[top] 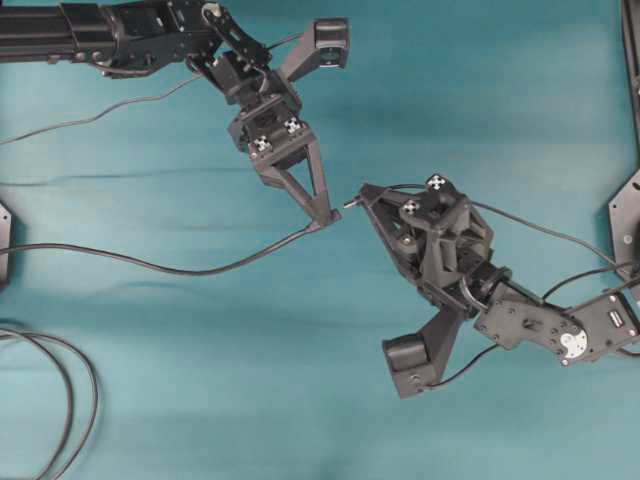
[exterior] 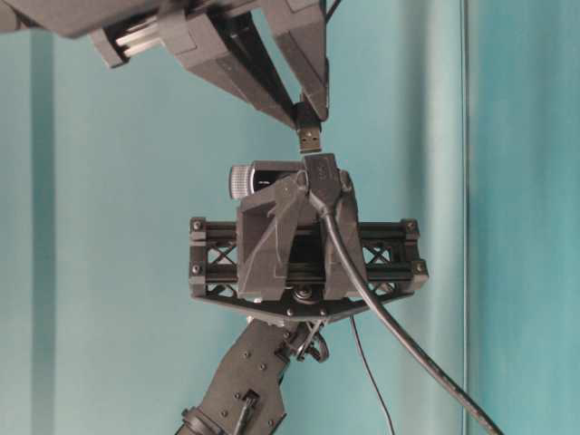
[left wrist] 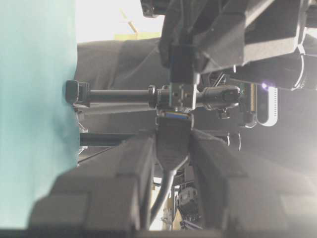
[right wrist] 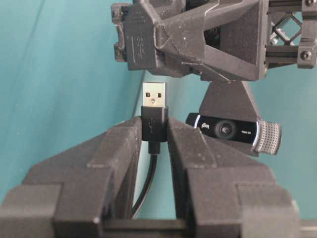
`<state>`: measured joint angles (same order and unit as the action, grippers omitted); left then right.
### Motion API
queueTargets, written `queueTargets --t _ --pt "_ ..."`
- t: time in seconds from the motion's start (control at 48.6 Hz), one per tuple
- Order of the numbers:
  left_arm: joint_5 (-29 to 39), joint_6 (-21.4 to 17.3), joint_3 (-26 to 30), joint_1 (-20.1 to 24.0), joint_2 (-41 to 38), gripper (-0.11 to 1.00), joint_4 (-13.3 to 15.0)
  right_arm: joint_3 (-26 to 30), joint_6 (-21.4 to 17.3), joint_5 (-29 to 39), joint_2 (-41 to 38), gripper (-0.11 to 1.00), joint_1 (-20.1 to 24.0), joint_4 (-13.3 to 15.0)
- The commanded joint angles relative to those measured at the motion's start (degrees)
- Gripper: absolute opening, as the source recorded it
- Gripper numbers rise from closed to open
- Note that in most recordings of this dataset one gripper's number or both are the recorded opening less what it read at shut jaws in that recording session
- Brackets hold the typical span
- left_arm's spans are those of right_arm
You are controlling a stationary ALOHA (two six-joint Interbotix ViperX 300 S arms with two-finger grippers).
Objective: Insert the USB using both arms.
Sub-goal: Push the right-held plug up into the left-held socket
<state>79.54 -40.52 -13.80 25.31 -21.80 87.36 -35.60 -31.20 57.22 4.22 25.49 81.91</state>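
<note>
Between right gripper (right wrist: 154, 130) jaws, USB (right wrist: 154, 96) tip protruding

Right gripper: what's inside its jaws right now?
The right gripper pinches the USB plug by its black housing; the silver tip sticks out, aimed at the socket end in the left gripper. Its cable runs back between the fingers, then out of sight.
</note>
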Motion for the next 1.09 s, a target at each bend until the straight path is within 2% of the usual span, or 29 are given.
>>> queueTargets --t 0.0,1.071 --pt "0.18 0.62 1.05 -0.09 0.79 0.16 0.18 1.32 -0.18 -0.18 0.53 0.2 -0.09 0.53" --pt "-0.44 0.53 1.85 0.62 0.44 0.16 -0.53 1.85 -0.35 -1.14 -0.88 0.2 0.0 0.53"
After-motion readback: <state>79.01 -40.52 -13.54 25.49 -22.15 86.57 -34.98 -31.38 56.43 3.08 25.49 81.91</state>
